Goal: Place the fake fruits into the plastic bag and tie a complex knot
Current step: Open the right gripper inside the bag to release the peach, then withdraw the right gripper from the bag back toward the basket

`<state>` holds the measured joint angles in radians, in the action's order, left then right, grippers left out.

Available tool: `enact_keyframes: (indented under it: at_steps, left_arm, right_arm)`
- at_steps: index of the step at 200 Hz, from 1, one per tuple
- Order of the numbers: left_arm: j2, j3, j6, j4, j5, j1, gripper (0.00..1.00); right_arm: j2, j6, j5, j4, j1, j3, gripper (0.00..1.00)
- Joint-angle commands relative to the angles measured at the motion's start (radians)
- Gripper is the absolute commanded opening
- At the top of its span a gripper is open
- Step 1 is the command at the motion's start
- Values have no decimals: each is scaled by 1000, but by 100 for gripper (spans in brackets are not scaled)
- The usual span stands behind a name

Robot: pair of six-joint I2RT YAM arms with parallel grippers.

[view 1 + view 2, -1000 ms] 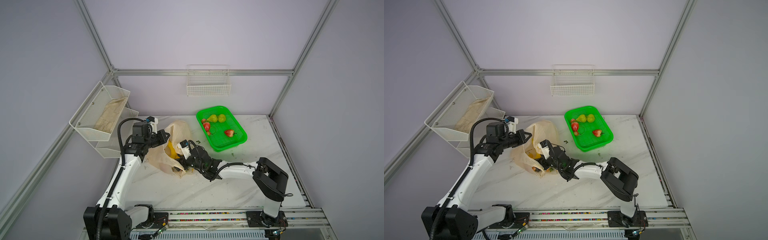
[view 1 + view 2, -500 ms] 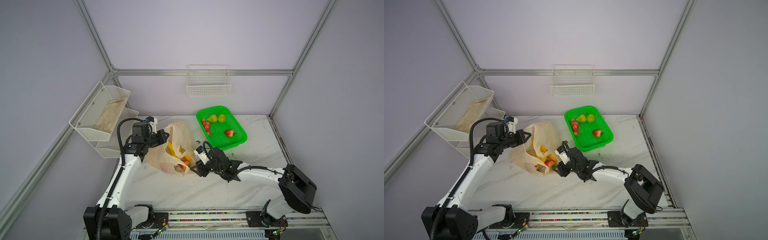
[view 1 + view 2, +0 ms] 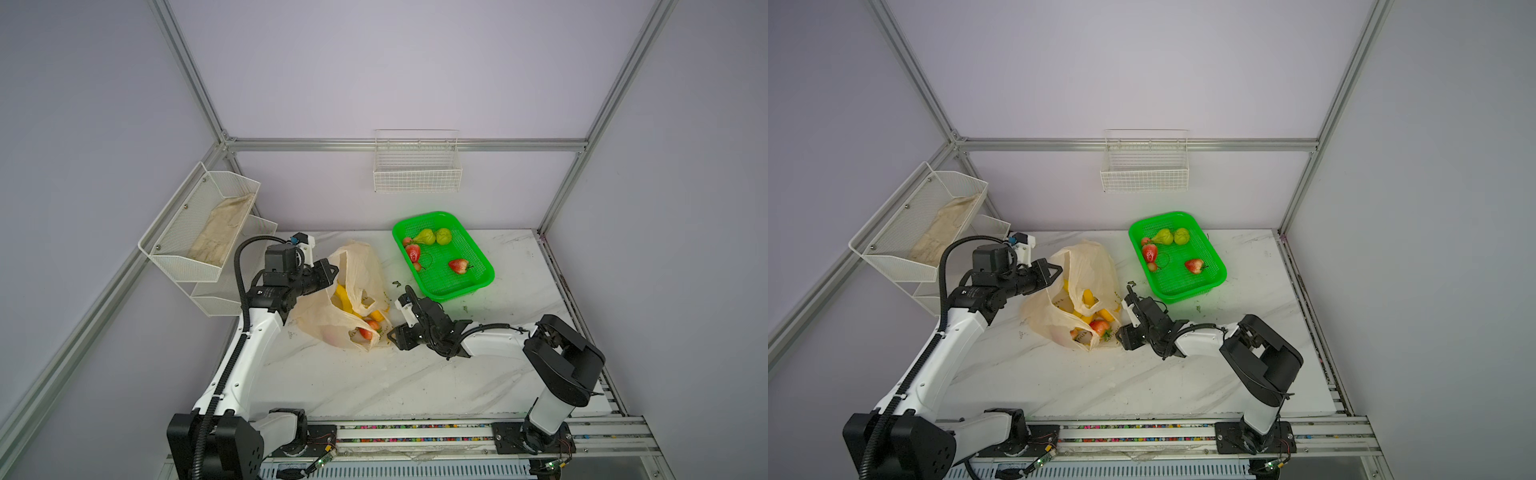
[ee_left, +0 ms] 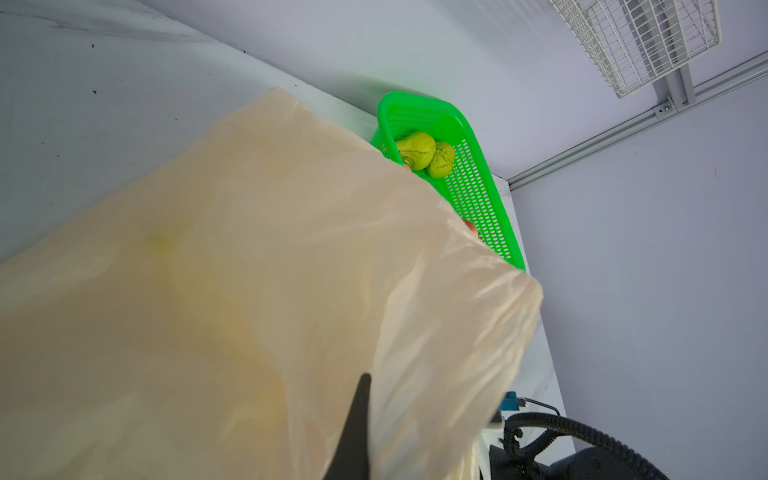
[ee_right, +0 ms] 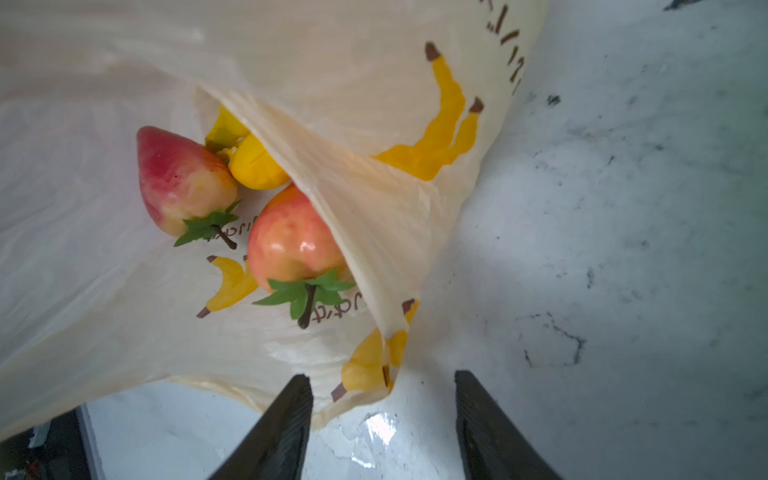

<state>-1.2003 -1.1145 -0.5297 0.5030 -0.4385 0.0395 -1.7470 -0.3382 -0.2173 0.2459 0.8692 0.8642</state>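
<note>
Change: right gripper (image 3: 392,334) had backed out of the bag (image 3: 357,266) since a second before, with its elbow folded back toward the rail; left gripper (image 3: 330,272) had not shifted
Bag: thin cream-peach plastic printed with yellow bananas and dark lettering; slumped on the table (image 3: 415,374) left of the green basket (image 3: 457,294); mouth open toward the right gripper; handles untied
Fruit in bag: two red strawberries (image 5: 185,183) with green caps beside a yellow banana (image 5: 253,164); all lay on the lower wall just inside the mouth
Fruit in basket: two green pears (image 3: 424,237) and a few more red ones
Left arm: reached in from the left, forearm raised; fingers closed on the bag's upper edge, holding it lifted; in the left wrist view one dark finger (image 4: 357,424) showed against draped plastic
Right arm: stretched low over the table, pointing at the mouth; fingers (image 5: 291,428) about half apart, empty
Bag and fingers: corner of the lower hem lay just ahead of the right fingertips and partly between them, unpinched; contact with the nearer finger could not be told
</note>
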Motion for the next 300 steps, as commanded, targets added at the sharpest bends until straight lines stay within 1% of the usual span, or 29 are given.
enact_keyframes:
  at_steps: [1,9,19,28,33,45,55,71,84,103,137,163,170,185,189,202,213,228,249,252,269,279,300]
  left_arm:
    - [5,14,22,-11,-15,-8,0]
    - [5,14,22,-9,-16,-7,0]
    - [7,14,20,-10,-18,-7,0]
    - [8,13,20,-11,-22,-7,0]
    - [11,14,20,-11,-22,-7,0]
    - [17,15,22,-9,-20,-7,0]
    - [23,11,22,-8,-17,-8,0]
    - [34,1,21,-3,-24,-13,0]
    - [45,-5,11,0,-34,-23,0]
    - [58,-12,1,3,-50,-45,0]
    - [62,-75,7,43,-69,-75,0]
    - [63,-89,-5,44,-95,-75,0]
    - [65,-82,-7,42,-97,-75,0]
    - [61,-65,-6,37,-109,-69,0]
    - [59,-63,-6,37,-112,-69,0]
    - [52,-55,-16,36,-125,-63,0]
    - [46,-53,-19,33,-129,-57,0]
    - [41,-53,-21,30,-118,-54,0]
    - [41,-47,-15,15,-90,-56,0]
    - [41,-46,-16,12,-88,-56,0]
    - [33,-45,-14,4,-80,-55,0]
    - [25,-45,-15,2,-80,-55,0]
    - [12,-43,-18,-3,-80,-55,0]
  right_arm:
    - [-53,-40,-7,96,1,40,50]
    - [-78,-44,-14,123,2,48,46]
    - [-105,-47,-14,130,1,65,37]
    - [-115,-45,-21,127,1,78,25]
    - [-108,-45,-21,127,1,80,20]
    - [-67,-49,-18,126,0,71,13]
    - [-17,-65,-24,104,-2,75,10]
    - [72,-42,-37,48,-1,108,7]
    - [128,-38,-58,10,-2,144,6]
    - [190,-41,-60,-33,-2,184,5]
    - [246,-16,-62,-99,-2,265,5]
    - [254,-8,-34,-130,-38,250,5]
    - [252,-10,-28,-137,-53,231,6]
    - [243,3,-11,-159,-78,201,13]
    - [239,10,-7,-174,-85,199,16]
    - [232,40,4,-229,-98,205,31]
    - [240,74,19,-287,-105,226,39]
    - [290,111,33,-344,-115,241,48]
    - [369,148,29,-423,-141,248,54]
    - [397,154,34,-440,-145,248,55]
    - [458,183,69,-534,-170,246,58]
    - [490,192,111,-585,-185,241,59]
    - [561,205,151,-625,-213,216,61]
